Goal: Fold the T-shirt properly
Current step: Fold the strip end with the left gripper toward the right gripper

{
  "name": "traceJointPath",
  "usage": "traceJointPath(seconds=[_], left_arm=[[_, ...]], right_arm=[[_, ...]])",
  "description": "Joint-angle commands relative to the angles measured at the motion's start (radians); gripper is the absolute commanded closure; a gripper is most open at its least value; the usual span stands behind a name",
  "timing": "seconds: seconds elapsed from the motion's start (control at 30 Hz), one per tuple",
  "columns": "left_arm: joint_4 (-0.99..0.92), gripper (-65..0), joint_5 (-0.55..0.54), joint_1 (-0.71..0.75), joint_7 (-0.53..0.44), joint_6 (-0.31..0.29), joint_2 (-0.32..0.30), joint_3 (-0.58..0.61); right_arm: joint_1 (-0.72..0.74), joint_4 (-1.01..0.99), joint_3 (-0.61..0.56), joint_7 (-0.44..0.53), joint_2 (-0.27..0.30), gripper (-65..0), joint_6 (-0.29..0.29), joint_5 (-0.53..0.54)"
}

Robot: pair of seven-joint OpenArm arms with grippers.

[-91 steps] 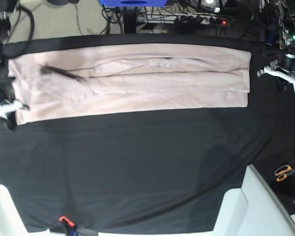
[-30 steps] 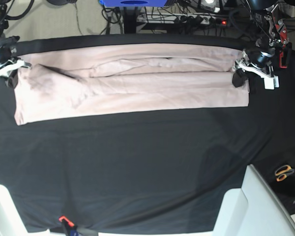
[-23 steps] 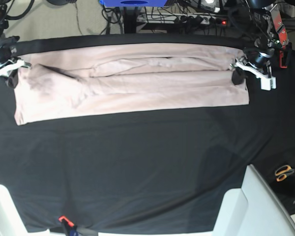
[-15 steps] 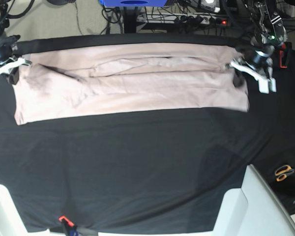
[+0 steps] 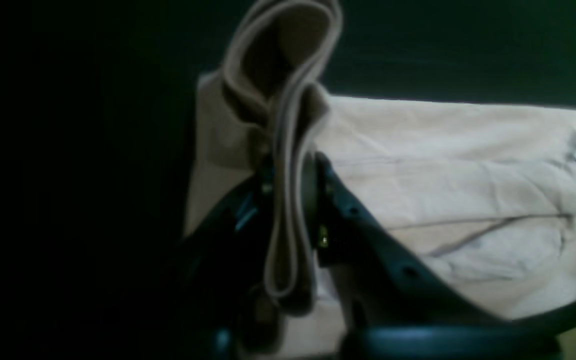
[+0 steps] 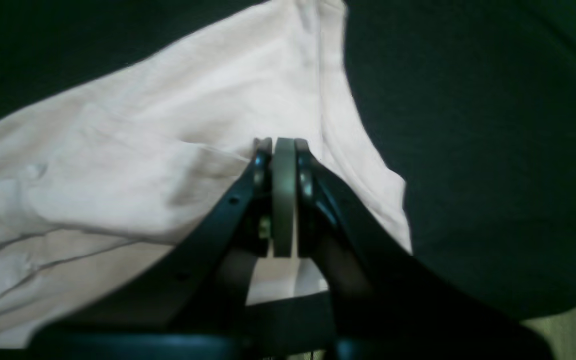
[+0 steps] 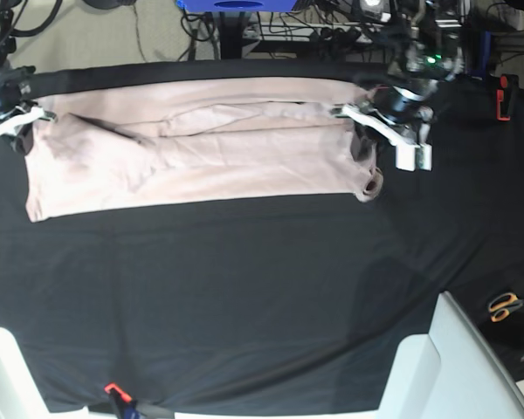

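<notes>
A black cloth [image 7: 244, 288] covers the whole table. On its far half lies the T-shirt [image 7: 192, 148], pale pink and folded lengthwise into a long band that runs across the base view. At that view's right the end of the band is lifted off the cloth and curled over, with a small loop of fabric hanging at the near corner.

The left gripper [image 7: 377, 131] stands at this raised end. In the left wrist view its jaws are clamped on several layers of the T-shirt [image 5: 448, 190]; the pinched fabric passes up between the dark fingers [image 5: 353, 220] and folds over in a loop above them.

The right gripper [image 7: 9, 122] sits at the opposite end of the band, at the base view's left. In the right wrist view its fingers [image 6: 313, 200] are pressed together, just above the T-shirt [image 6: 133, 165] near its edge; whether any fabric is caught between them cannot be told.

A pair of orange-handled scissors [image 7: 505, 305] lies well apart at the right edge.
</notes>
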Motion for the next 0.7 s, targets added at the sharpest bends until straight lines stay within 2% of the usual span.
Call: traceJointPath(seconds=[0.0,0.23,0.43,0.67], left_arm=[[0.018,0.0,-0.015,-0.008,-0.023,-0.002,-0.002,0.030],[0.006,0.0,-0.015,-0.061,-0.026,0.030,0.000,0.197],[-0.065,0.0,-0.021,-0.159,-0.029,0.128,0.000,0.364],[-0.147,0.0,-0.023,-0.238,-0.030,0.150,0.014,0.493]], right_arm=[[0.000,0.010,0.006,0.025,0.015,-0.2,0.001,0.011],[0.000,0.010,0.006,0.025,0.015,-0.2,0.001,0.011],[0.000,0.010,0.006,0.025,0.015,-0.2,0.001,0.011],[-0.001,0.010,0.006,0.025,0.015,-0.2,0.001,0.011]])
